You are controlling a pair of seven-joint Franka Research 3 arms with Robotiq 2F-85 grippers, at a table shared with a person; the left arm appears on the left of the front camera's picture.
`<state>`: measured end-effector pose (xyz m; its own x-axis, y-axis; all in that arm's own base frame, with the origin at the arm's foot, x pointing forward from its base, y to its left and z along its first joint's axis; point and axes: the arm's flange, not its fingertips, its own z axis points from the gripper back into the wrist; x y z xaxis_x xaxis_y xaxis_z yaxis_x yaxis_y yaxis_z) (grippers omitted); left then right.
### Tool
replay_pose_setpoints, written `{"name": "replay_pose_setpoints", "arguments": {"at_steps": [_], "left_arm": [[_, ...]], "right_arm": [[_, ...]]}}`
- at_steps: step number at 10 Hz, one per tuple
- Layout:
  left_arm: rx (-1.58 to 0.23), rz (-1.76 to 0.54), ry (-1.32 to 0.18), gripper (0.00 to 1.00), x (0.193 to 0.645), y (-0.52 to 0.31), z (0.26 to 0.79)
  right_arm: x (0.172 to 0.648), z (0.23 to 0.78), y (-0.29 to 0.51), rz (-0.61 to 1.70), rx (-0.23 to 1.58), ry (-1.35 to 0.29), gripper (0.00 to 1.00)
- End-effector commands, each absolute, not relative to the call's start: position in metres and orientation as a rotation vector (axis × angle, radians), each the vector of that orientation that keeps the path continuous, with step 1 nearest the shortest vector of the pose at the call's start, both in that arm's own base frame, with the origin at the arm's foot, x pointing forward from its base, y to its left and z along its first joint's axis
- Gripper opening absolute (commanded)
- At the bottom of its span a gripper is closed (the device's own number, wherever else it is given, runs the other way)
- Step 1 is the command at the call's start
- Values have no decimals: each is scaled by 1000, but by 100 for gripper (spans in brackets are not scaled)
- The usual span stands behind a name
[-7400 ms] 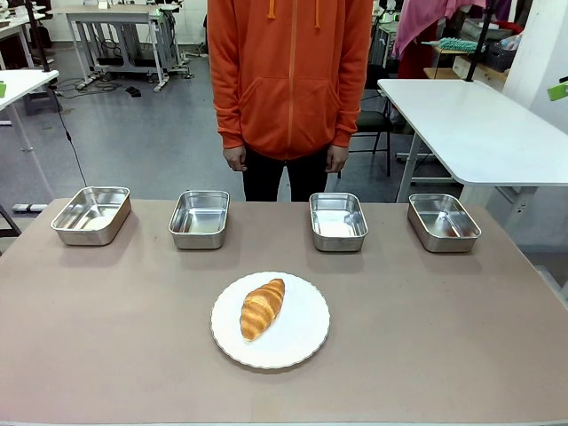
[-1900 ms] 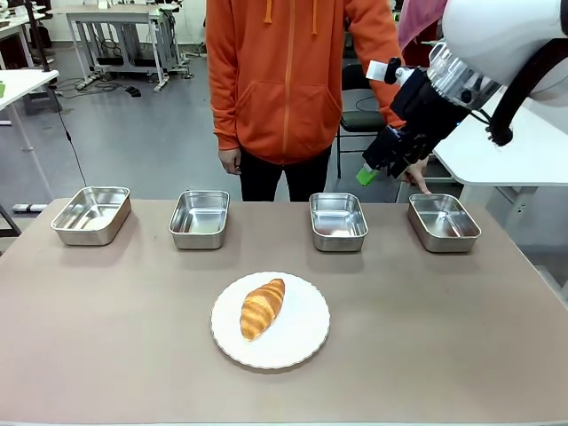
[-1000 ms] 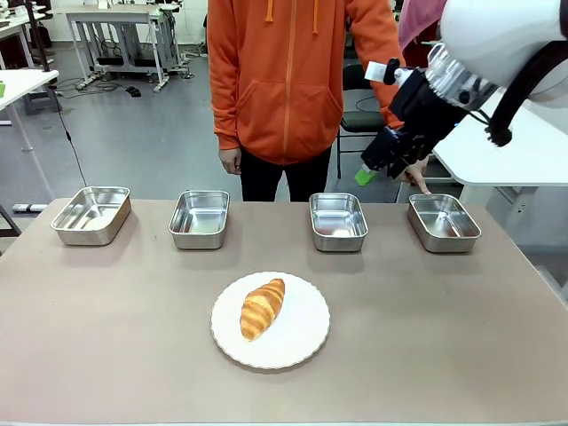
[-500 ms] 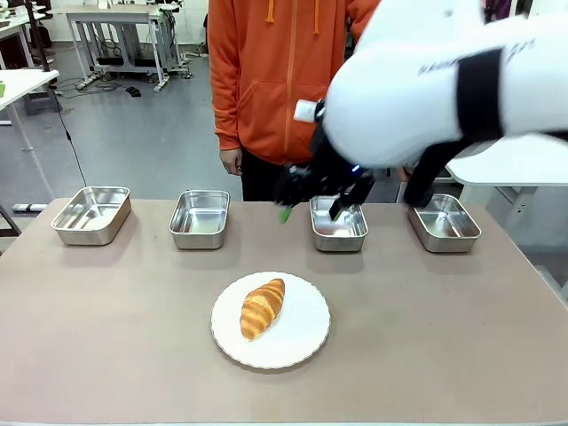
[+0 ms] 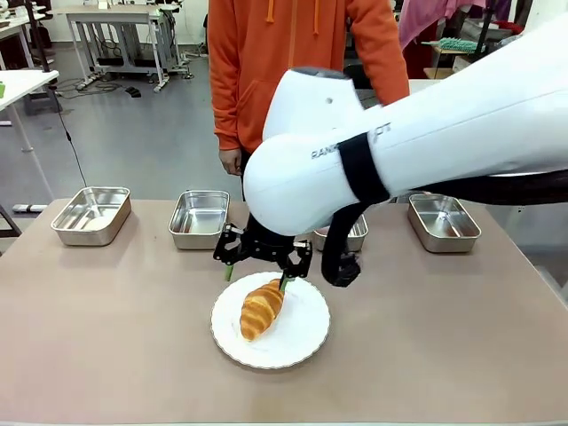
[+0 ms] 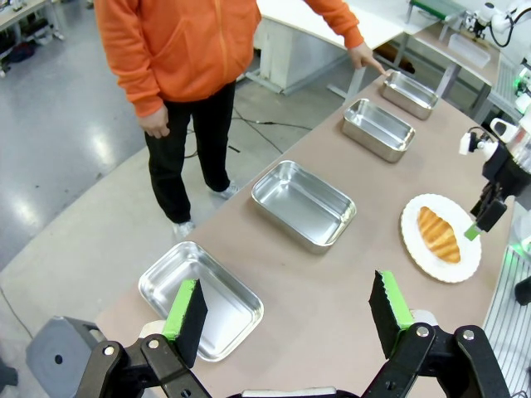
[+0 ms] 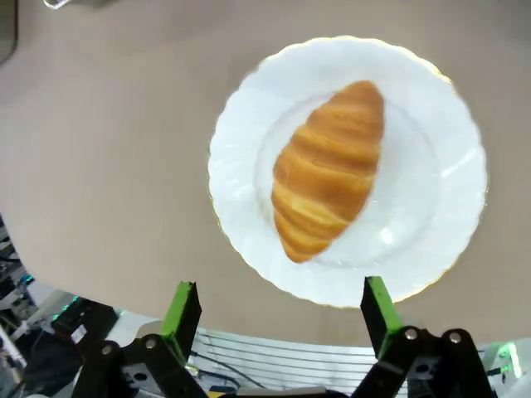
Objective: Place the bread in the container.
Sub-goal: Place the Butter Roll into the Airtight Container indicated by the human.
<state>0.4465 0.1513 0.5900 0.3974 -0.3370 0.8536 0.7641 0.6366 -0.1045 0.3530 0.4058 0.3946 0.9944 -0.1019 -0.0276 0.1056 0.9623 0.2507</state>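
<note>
Right gripper [image 5: 257, 270] hung just above the far end of the bread [image 5: 262, 308], its green-padded fingers [image 7: 183, 308] spread wide and holding nothing; in the right wrist view the croissant lay between and beyond the two pads, so the spread looked chosen to straddle it. The bread rested diagonally on the round white plate [image 5: 303, 342], near the middle of the table [image 5: 106, 337], untouched, none of it in any pan. The right arm [image 5: 417, 142] reached in from the right and across the centre, its bulk covering much of the third pan [image 5: 355, 238]. Left gripper [image 6: 287, 319] sat high off the left end of the table, fingers likewise parted and empty (by my reading parked clear of the working arm). Four steel pans stood in a row along the far edge; from the front, the far-left pan [image 5: 91, 214], the second pan [image 5: 199, 218] and the far-right container [image 5: 443, 221] were all empty. In the left wrist view a person's hand [image 6: 365, 58] rested at the far-right container, which I took as marking that pan as the target, though that is only a guess. The person in orange [image 5: 293, 53] stood behind the far edge. Judged stage: approach for the pick, with descent and closing not yet made.
</note>
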Motion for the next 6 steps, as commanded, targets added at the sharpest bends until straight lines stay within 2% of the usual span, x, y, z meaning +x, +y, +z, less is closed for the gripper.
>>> {"name": "replay_pose_setpoints", "arguments": {"at_steps": [1,4,6], "left_arm": [[-547,-749,-936,100,445,151,590],[-547,-749,-936,100,445,151,590],[-547,-749,-936,100,445,151,590]], "right_arm": [[344,404,400,-85,239,0,100],[354,395,405,-104,254,17,100],[369,375,408,-251,221,10,100]]}}
